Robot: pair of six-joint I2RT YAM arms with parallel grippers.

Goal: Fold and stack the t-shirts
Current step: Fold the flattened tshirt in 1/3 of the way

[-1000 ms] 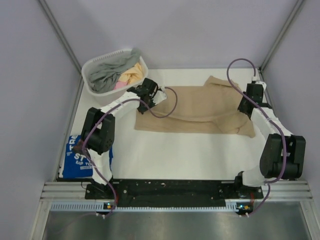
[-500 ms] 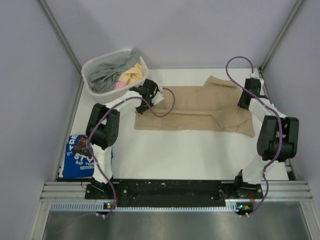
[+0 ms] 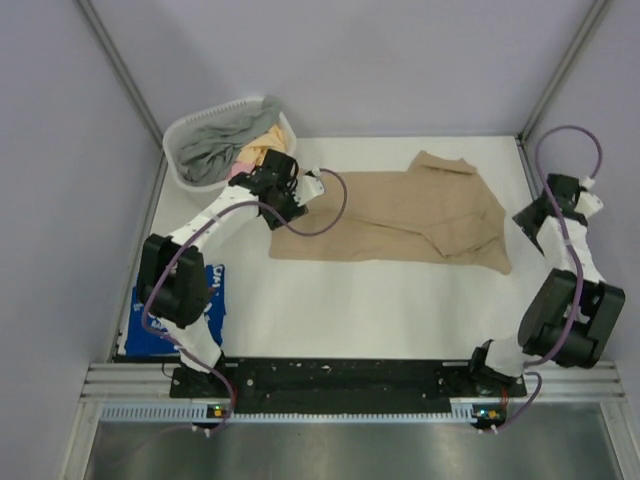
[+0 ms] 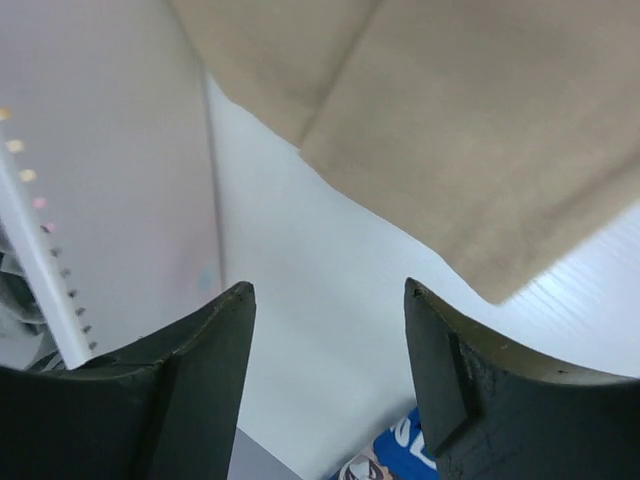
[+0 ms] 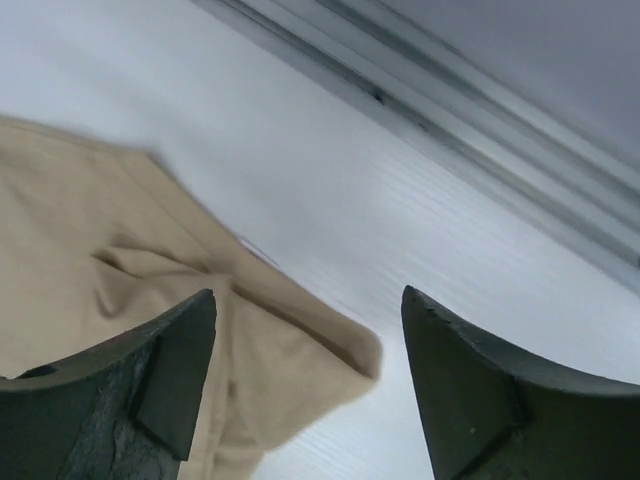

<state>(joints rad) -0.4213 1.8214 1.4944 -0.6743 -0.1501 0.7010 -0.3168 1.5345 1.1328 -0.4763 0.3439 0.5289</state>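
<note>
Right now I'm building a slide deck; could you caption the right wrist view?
Open right gripper over the white table, beside a rumpled corner of the tan t-shirt.

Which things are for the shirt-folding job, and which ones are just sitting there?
For the job:
- tan t-shirt, laid out in the middle
- left hand and right hand, both open and holding nothing

Just sitting there:
- white basket in the far left corner
- grey cloth and yellow cloth inside it
- blue t-shirt, near the left arm's base
</note>
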